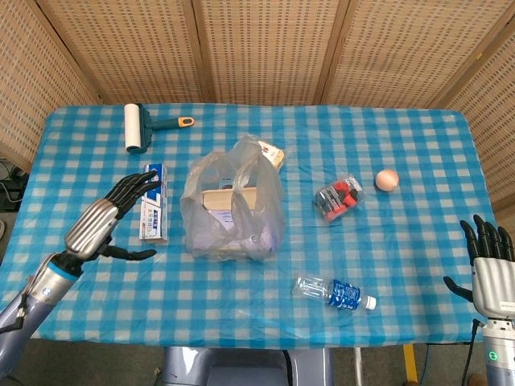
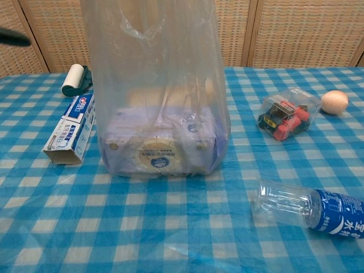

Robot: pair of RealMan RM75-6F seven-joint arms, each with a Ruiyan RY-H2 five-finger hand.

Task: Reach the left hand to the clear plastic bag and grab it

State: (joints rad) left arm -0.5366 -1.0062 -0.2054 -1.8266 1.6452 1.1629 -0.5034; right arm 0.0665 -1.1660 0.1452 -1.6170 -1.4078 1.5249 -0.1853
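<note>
The tabletop (image 1: 418, 241), covered by a blue-and-white checked cloth, carries every item observed. The clear plastic bag (image 1: 233, 209) stands upright near the tabletop's centre, handles raised; inside it lie a flat lavender box (image 2: 158, 147) and a tan box (image 1: 229, 199). The left robot hand (image 1: 109, 219) hovers over the cloth on the left side, fingers spread and holding nothing, its fingertips (image 1: 150, 183) above the white-and-blue toothpaste carton (image 1: 154, 202). That robot hand is beside the bag but apart from it, with the carton between them. The right robot hand (image 1: 489, 265) stands off the tabletop's right edge, fingers apart and upright, holding nothing.

A white lint roller with a teal-and-orange handle (image 1: 143, 126) lies at the far left corner. A clear plastic water bottle with a blue label (image 1: 334, 292) lies on its side near the front edge, right of the bag. A small clear packet of red and black pieces (image 1: 337, 198) rests right of the bag, and a pale brown egg (image 1: 387, 179) lies just beyond it, further right.
</note>
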